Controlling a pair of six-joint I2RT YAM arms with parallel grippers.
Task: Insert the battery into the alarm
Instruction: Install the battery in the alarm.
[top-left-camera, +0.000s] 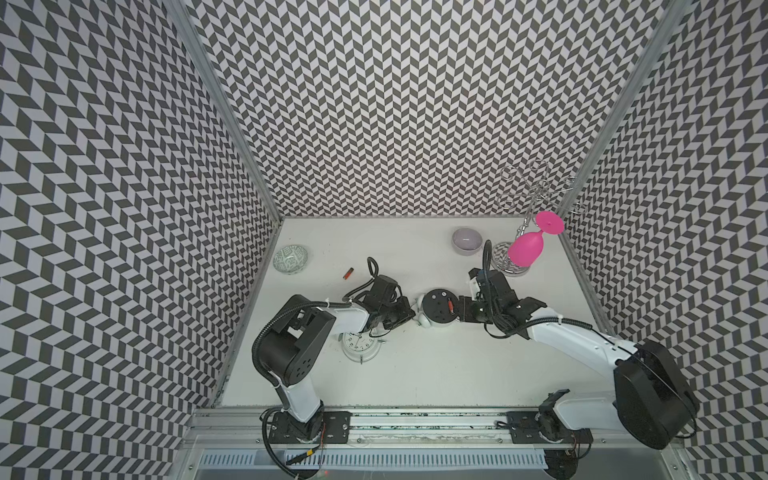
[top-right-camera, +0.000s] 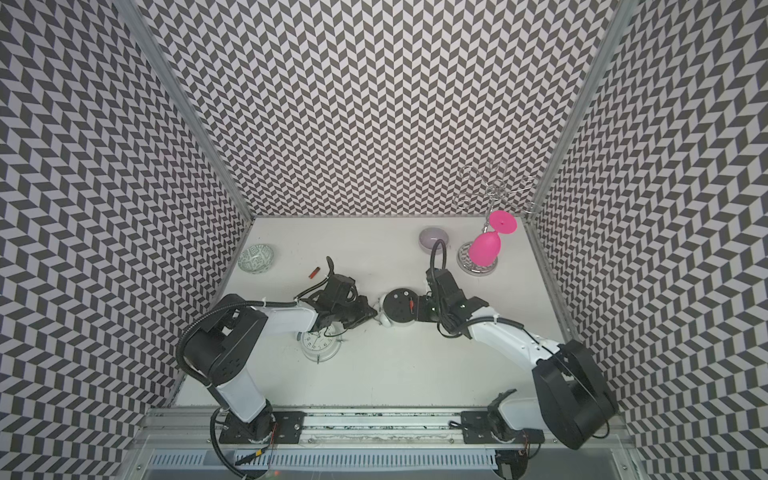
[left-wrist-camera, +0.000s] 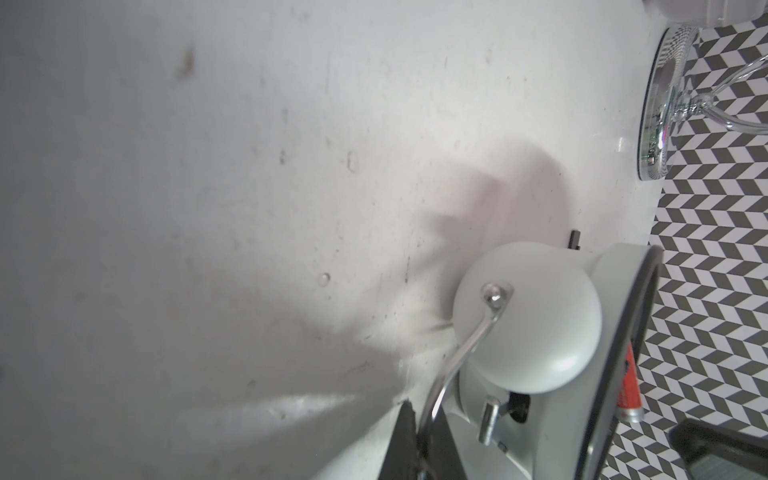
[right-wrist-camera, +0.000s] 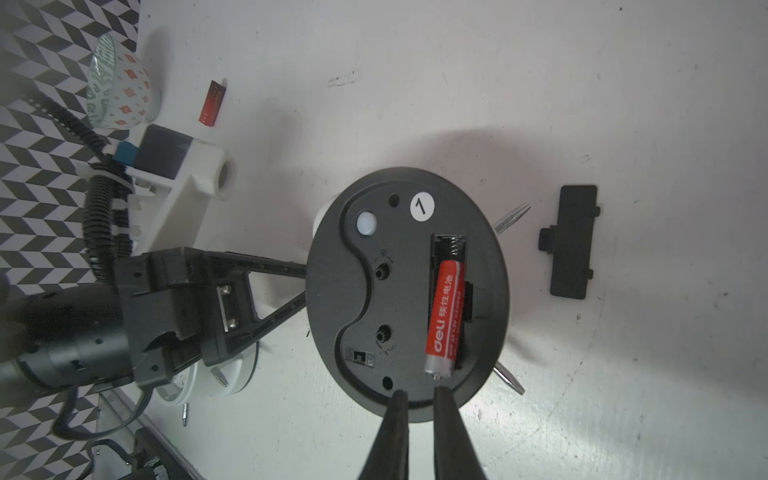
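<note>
The alarm (top-left-camera: 436, 309) lies face down in mid-table, its round black back (right-wrist-camera: 399, 291) turned up. A red battery (right-wrist-camera: 444, 316) lies slanted in the open compartment, its silver end riding at the compartment's edge. It is also visible in a top view as a red battery (top-left-camera: 451, 306). My left gripper (left-wrist-camera: 422, 415) is shut on the alarm's thin metal handle (left-wrist-camera: 465, 349) beside a grey bell (left-wrist-camera: 528, 316). My right gripper (right-wrist-camera: 420, 391) hovers at the alarm's rim, its jaws a narrow gap apart with nothing between them. One fingertip is just short of the battery's silver end.
A black battery cover (right-wrist-camera: 573, 241) lies on the table beside the alarm. A second red battery (top-left-camera: 348, 273) and a patterned bowl (top-left-camera: 291, 258) sit far left. A white clock (top-left-camera: 360, 343) lies under my left arm. A grey bowl (top-left-camera: 467, 240) and pink glass (top-left-camera: 528, 247) stand far right.
</note>
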